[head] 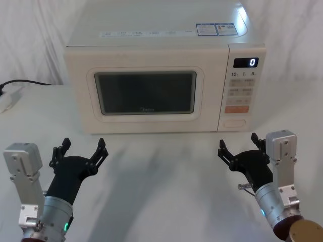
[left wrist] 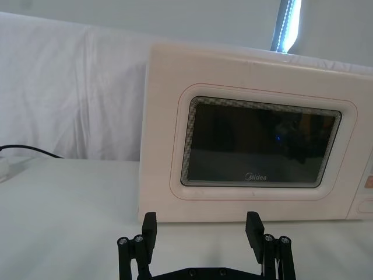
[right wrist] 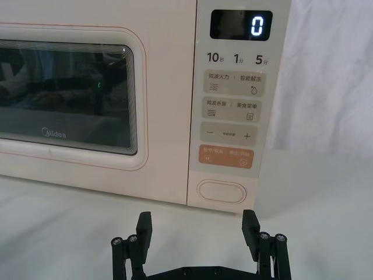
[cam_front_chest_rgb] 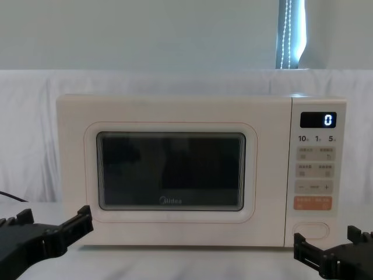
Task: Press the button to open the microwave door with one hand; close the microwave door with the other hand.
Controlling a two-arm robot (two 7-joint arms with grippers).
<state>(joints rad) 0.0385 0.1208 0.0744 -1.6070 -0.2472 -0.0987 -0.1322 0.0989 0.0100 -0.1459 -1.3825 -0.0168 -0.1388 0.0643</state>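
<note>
The cream microwave stands at the back of the table with its microwave door [head: 146,98] [cam_front_chest_rgb: 169,173] [left wrist: 262,146] [right wrist: 70,99] closed, the dark window and Midea logo facing me. The wide cream button [head: 234,122] [right wrist: 222,191] [cam_front_chest_rgb: 310,230] sits at the bottom of the control panel, under the orange button. My left gripper [head: 84,146] [left wrist: 201,230] hovers open over the table in front of the door's left side. My right gripper [head: 240,144] [right wrist: 197,228] is open too, a short way in front of the button and touching nothing.
A black cable [head: 25,82] runs to a white plug block [head: 9,99] at the table's far left. The display [head: 246,62] reads 0. White cloth covers the table and the wall behind.
</note>
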